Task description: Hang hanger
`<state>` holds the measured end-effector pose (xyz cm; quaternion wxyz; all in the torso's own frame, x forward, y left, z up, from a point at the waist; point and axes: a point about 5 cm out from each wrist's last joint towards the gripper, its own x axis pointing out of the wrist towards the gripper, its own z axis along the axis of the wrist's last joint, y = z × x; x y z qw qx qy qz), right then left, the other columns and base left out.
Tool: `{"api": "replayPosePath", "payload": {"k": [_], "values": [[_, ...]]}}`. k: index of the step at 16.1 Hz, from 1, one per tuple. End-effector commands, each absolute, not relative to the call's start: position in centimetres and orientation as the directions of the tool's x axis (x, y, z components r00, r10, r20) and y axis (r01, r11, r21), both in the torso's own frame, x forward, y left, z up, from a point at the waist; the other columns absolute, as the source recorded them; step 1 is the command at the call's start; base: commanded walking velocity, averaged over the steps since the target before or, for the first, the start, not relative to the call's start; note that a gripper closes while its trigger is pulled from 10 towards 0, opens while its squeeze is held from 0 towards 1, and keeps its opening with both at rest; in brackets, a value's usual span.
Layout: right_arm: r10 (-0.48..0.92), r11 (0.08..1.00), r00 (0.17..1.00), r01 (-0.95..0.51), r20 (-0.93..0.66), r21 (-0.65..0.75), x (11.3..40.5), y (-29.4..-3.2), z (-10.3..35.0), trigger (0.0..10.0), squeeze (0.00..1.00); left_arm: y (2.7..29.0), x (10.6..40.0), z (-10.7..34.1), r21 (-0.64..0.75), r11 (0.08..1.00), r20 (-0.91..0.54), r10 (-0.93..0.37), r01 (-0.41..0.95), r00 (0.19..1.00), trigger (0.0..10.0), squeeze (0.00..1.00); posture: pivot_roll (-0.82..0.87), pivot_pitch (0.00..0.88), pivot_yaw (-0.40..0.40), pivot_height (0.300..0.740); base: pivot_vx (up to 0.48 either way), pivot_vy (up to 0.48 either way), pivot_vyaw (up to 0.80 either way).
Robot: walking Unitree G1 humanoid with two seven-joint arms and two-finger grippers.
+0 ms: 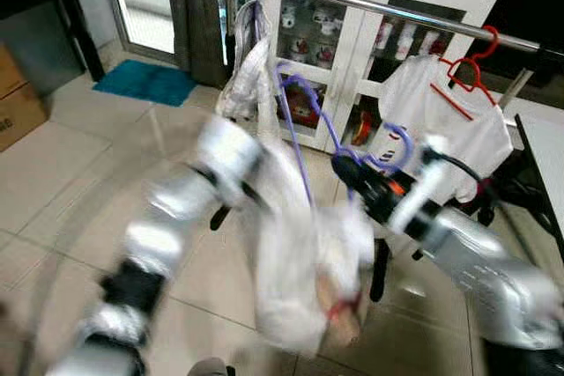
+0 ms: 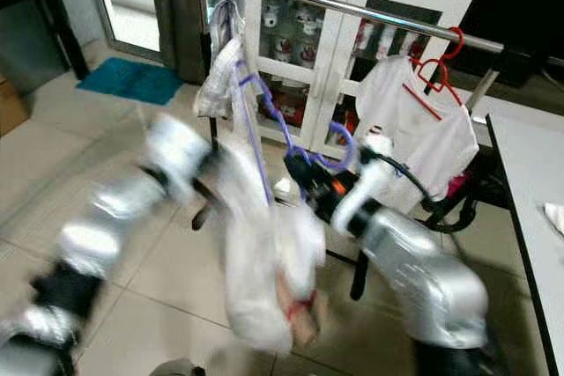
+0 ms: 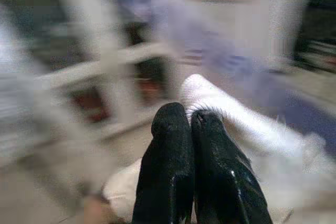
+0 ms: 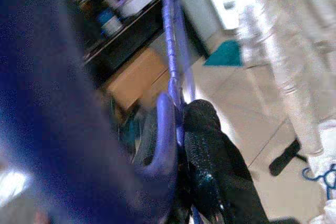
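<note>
The thin purple plastic hanger (image 1: 304, 129), pinched by the right gripper (image 1: 345, 169), looks light and stiff, while the soft white garment (image 1: 300, 261) on it is clamped by the left gripper (image 3: 190, 124) and will probably sway

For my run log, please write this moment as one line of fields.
stage: carrying | right gripper: shut on purple hanger | left gripper: shut on white garment | rail: hanger not yet hung

Beige tile floor (image 1: 79, 173), white cabinet (image 1: 370, 6) (glass doors), teal mat (image 1: 145, 81), bright doorway.
</note>
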<state>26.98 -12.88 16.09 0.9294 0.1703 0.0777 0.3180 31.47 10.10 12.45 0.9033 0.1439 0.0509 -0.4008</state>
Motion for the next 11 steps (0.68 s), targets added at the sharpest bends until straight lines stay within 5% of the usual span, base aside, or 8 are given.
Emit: {"api": "replayPosePath", "payload": {"k": [1, 3, 4, 5, 6, 8, 11], "values": [[0.540, 0.796, 0.841, -0.491, -0.046, 0.354, 27.8, -13.4, 16.0, 0.0, 0.00, 8.4, 30.5, 12.9, 0.221, 0.564, -0.203, -0.771, 0.795, 0.603, 0.0, 0.00, 0.00, 0.000, -0.058, 0.740, 0.000, 0.000, 0.00], [0.387, 0.867, 0.920, -0.340, -0.060, 0.364, 29.7, -14.0, 15.6, 0.0, 0.00, 7.0, 28.5, 12.3, 0.197, 0.529, -0.207, -0.801, 0.826, 0.562, 0.0, 0.00, 0.01, 0.000, -0.070, 0.740, 0.000, 0.000, 0.00], [0.317, 0.898, 0.945, -0.271, -0.084, 0.346, 30.2, -14.7, 14.9, 1.8, 0.00, 8.0, 28.2, 12.3, 0.173, 0.601, -0.192, -0.756, 0.780, 0.626, 0.0, 0.00, 0.03, 0.000, -0.083, 0.740, 0.000, 0.000, 0.00], [0.311, 0.914, 0.942, -0.260, -0.129, 0.311, 30.0, -15.0, 13.8, 10.0, 0.00, 9.3, 28.2, 12.4, 0.144, 0.684, -0.170, -0.695, 0.715, 0.699, 0.0, 0.00, 0.03, 0.000, -0.085, 0.740, 0.000, 0.000, 0.00], [0.315, 0.924, 0.935, -0.263, -0.161, 0.278, 29.9, -15.2, 13.2, 10.0, 0.00, 9.9, 28.3, 12.4, 0.128, 0.726, -0.160, -0.658, 0.676, 0.736, 0.0, 0.00, 0.03, 0.000, -0.092, 0.740, 0.000, 0.000, 0.00], [0.273, 0.951, 0.933, -0.225, -0.236, 0.210, 28.2, -16.4, 10.6, 10.0, 0.00, 14.2, 27.9, 11.6, 0.029, 0.909, -0.136, -0.408, 0.416, 0.903, 10.0, 0.00, 0.04, 0.000, -0.098, 0.740, 0.000, 0.000, -0.40], [0.216, 0.973, 0.934, -0.182, -0.284, 0.142, 25.7, -17.5, 8.8, 10.0, 0.00, 17.5, 25.9, 10.2, 0.086, 0.956, -0.193, -0.259, 0.279, 0.946, 10.0, 0.00, 0.01, 0.000, -0.066, 0.740, 0.000, 0.000, -0.80]]}}
